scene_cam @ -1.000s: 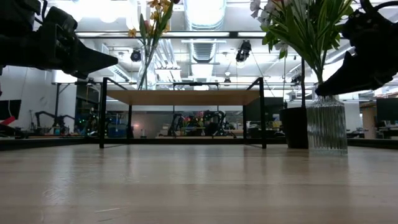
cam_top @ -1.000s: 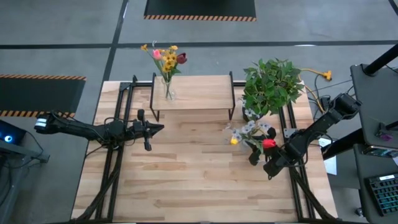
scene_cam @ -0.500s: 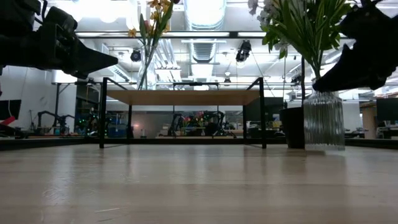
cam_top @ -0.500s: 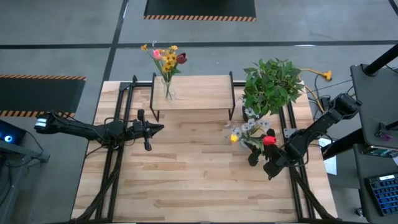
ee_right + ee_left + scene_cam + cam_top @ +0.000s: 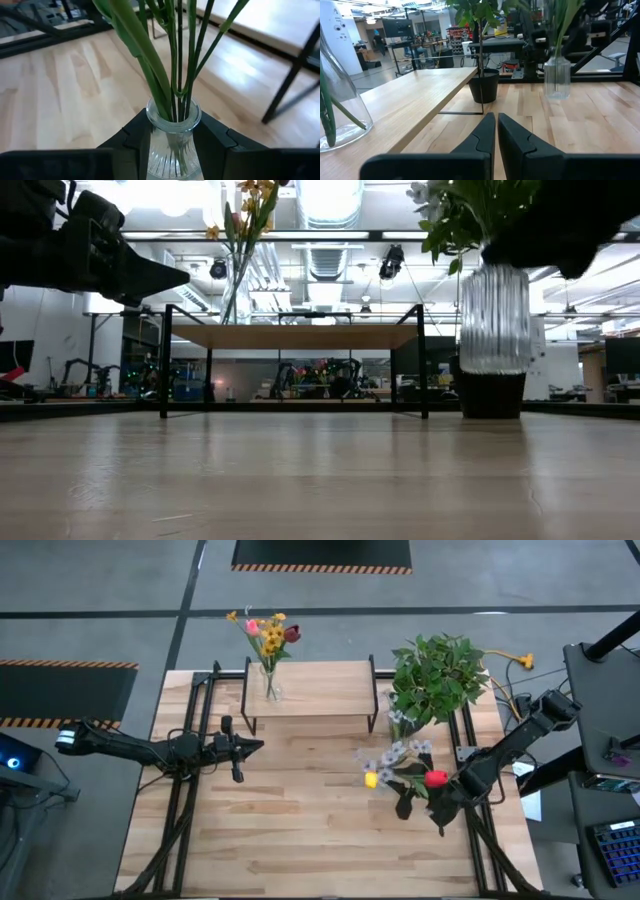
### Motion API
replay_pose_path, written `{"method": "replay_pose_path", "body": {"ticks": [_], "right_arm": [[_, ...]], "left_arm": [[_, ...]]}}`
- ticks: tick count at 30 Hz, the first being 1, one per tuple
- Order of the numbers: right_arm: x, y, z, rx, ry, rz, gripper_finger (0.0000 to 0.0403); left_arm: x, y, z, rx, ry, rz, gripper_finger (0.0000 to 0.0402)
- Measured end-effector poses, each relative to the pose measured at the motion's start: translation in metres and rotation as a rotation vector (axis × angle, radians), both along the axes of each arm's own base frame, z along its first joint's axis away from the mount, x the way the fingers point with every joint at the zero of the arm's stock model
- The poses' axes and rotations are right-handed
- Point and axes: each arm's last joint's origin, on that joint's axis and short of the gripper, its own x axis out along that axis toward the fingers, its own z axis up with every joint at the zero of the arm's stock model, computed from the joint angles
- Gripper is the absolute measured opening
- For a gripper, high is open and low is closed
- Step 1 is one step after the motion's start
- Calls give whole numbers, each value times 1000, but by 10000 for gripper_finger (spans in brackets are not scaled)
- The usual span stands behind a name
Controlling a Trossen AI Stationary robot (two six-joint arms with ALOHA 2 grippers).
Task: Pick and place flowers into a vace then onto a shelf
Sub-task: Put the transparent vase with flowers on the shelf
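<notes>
A ribbed clear glass vase (image 5: 494,320) holds flowers (image 5: 398,755) with yellow, red and pale lilac heads. It hangs above the table at the right, with my right gripper (image 5: 172,145) shut on it. The shelf (image 5: 310,690) stands at the table's far middle. On the shelf's left end, a second glass vase of flowers (image 5: 268,650) rests on its base. My left gripper (image 5: 496,131) waits shut and level at the table's left (image 5: 250,746), touching nothing. My right gripper pinches the vase's ribbed shoulder (image 5: 172,131), just under the neck, with one finger (image 5: 136,136) on each side. The fingers come from the table's right side, slanting a little downward. The vase stays upright and is lifted clear of the table, the stems standing up out of its mouth.
A bushy green potted plant (image 5: 436,675) in a black pot (image 5: 490,394) stands at the far right, just behind the lifted vase. Bare wooden tabletop (image 5: 310,820) stretches across the middle and near side. Black frame rails (image 5: 190,740) run along both table sides.
My right gripper has risen and drawn a little toward the table's near edge, taking the vase along. The vase stood on the table a second ago and now hangs clear above it, still upright. The flower heads have shifted slightly left and nearer.
</notes>
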Motion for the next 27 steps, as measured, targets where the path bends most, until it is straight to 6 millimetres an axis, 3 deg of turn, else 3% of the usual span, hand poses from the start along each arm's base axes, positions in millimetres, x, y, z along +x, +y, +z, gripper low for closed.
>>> {"method": "replay_pose_path", "body": {"ticks": [12, 18, 27], "right_arm": [[25, 1, 32, -15, -33, 203, 108], [39, -13, 40, -42, -46, 257, 109], [62, -44, 78, -157, -93, 262, 110]], "left_arm": [[0, 0, 0, 0, 0, 0, 3], [0, 0, 0, 0, 0, 0, 3], [0, 0, 0, 0, 0, 0, 3]]}}
